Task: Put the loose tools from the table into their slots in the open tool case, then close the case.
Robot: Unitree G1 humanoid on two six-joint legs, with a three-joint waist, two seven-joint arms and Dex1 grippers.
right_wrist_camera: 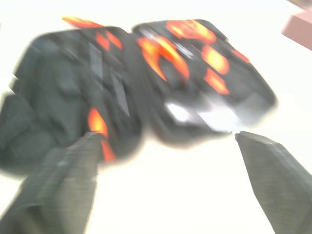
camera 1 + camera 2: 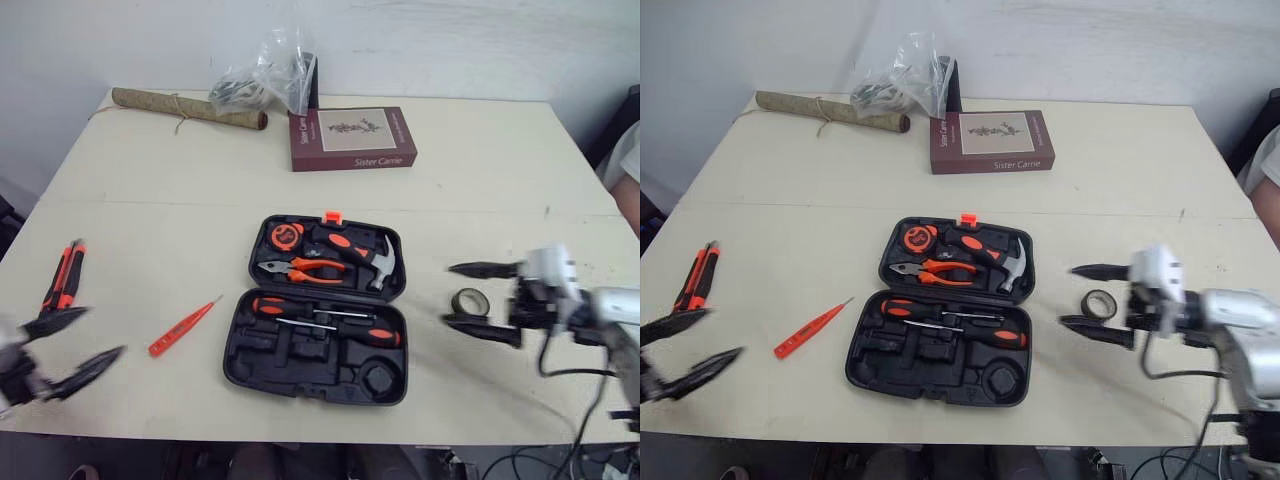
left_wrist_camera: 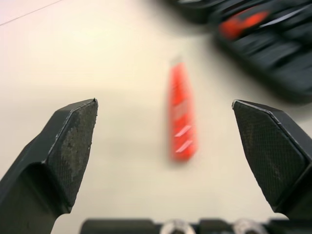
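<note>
L gripper, lower left of frame: fingers spread wide, holding nothing. Just above it at the left edge lies an orange-black knife, long axis near vertical in frame.

The tester screwdriver lies flat on the table, right of the L gripper and apart from it, btw the gripper and the tool case at centre. Its long axis runs lower left to upper right. The metal tip points upper right twd the case, and the handle end is nearest the gripper.

In the L wrist view the tester screwdriver sits ahead in the gap btw the fingers, roughly in line w/ the reach, so they'd prob. close across its width. L arm is clearly nearer.

Right of the case is a tape roll. R gripper has its fingers apart, one on each side of the roll in the frame; can't tell if they touch it.
</note>
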